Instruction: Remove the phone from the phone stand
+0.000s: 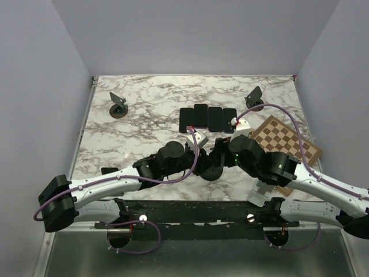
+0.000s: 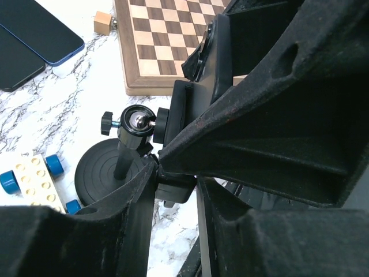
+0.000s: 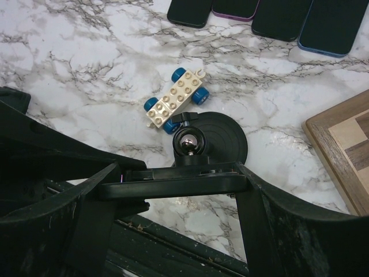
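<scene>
The black phone stand [image 3: 228, 138], with a round base and a steel ball joint [image 3: 188, 143], stands on the marble near the front middle, mostly hidden under the arms in the top view [image 1: 212, 171]. A dark phone [image 3: 155, 186] lies edge-on across its holder. My right gripper [image 3: 176, 183] spans the phone, one finger at each end, shut on it. My left gripper [image 2: 176, 190] sits beside the stand [image 2: 98, 173], its fingers closed on the lower part of the stand's holder [image 2: 173, 187]. Both grippers meet at the stand in the top view.
Several dark phones [image 1: 207, 118] lie in a row behind the grippers. A chessboard [image 1: 286, 141] lies at the right. Two more stands [image 1: 119, 105] [image 1: 254, 97] stand at the back. A toy block car [image 3: 174, 99] sits next to the stand's base. A small wooden cube [image 2: 104, 23] lies by the board.
</scene>
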Robot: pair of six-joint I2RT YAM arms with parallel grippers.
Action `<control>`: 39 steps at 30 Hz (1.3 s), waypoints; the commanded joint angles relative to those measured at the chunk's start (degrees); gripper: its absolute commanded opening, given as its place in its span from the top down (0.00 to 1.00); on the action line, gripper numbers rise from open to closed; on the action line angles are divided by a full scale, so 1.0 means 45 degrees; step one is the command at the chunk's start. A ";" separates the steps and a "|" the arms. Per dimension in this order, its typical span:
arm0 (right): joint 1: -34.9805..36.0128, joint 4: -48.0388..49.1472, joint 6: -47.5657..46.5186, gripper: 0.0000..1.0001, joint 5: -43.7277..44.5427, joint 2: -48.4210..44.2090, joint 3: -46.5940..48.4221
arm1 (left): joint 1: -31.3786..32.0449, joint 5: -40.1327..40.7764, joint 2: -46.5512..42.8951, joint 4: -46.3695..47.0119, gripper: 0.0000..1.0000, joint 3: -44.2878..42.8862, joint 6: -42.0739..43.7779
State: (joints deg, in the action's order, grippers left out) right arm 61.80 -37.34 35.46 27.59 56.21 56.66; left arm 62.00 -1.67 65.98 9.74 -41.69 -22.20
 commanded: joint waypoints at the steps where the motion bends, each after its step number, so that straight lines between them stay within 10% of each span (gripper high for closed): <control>1: 0.0079 0.0896 0.0335 0.99 -0.0646 -0.0093 0.0043 | -0.0027 -0.0522 0.0201 0.0356 0.61 -0.0135 -0.0004; 18: 0.0090 0.0837 0.0285 0.99 -0.0772 0.0087 0.0179 | -0.0027 -0.0525 -0.0077 0.0385 0.46 0.0320 -0.0029; 25: 0.0075 0.0786 0.0169 0.99 -0.0684 0.0136 0.0258 | -0.0027 -0.0841 0.0229 0.0505 0.59 0.0275 0.0008; 33: 0.0078 0.0193 -0.1217 0.99 0.0007 0.0197 0.0508 | -0.0074 -0.1769 0.0032 0.0445 1.00 0.0907 0.0453; 39: 0.0091 0.0137 -0.2702 0.99 -0.0156 -0.0378 0.0390 | -0.0670 -0.2276 -0.0066 0.0316 1.00 0.1255 0.0362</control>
State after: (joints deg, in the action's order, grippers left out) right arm 61.89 -37.08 29.54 27.27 56.69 57.06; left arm 60.84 -7.60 65.84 13.72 -38.52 -20.38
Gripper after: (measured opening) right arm 0.809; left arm 0.373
